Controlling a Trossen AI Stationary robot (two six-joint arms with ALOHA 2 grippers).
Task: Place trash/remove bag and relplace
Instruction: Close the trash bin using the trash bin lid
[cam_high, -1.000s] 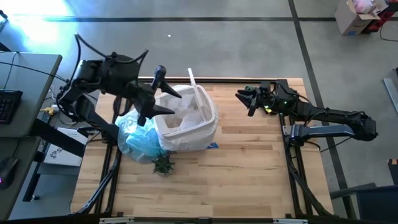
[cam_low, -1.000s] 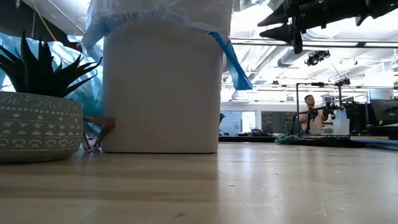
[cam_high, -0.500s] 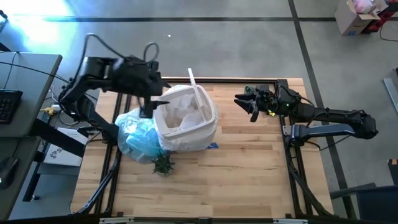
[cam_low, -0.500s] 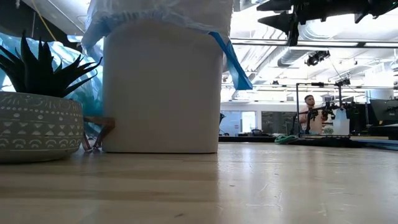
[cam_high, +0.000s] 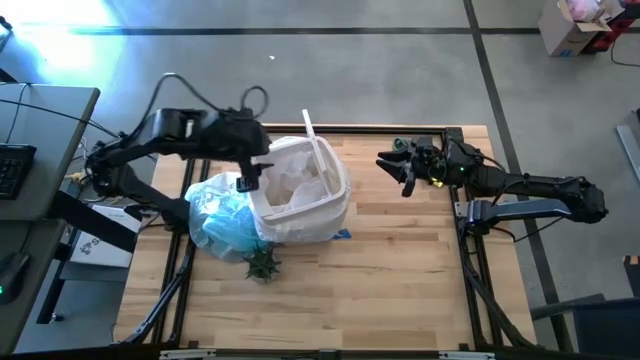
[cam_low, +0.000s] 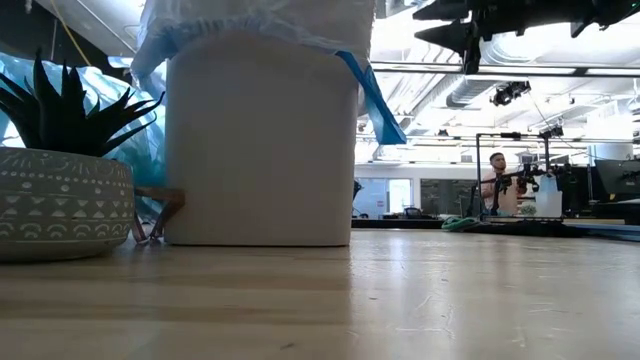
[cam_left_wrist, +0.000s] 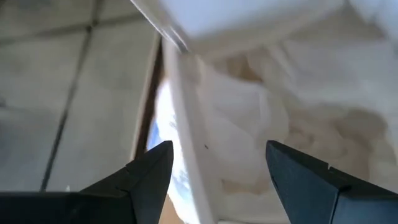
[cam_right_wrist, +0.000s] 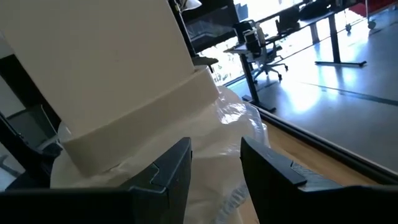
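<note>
My left gripper (cam_left_wrist: 214, 165) hangs wide open and empty above the white bin's (cam_high: 300, 205) bag-lined rim; my right gripper (cam_high: 404, 172) waits apart, half-open, empty.

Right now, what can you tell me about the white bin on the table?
The white bin is a smooth, plain-sided tub standing upright on the wooden table. A thin, crinkly, pale liner sits inside it and folds over the rim, with a blue edge hanging down one side in the low view. A bunched light-blue bag presses against one side, and the small potted plant stands close by. The left hand hangs open over its rim.
</note>
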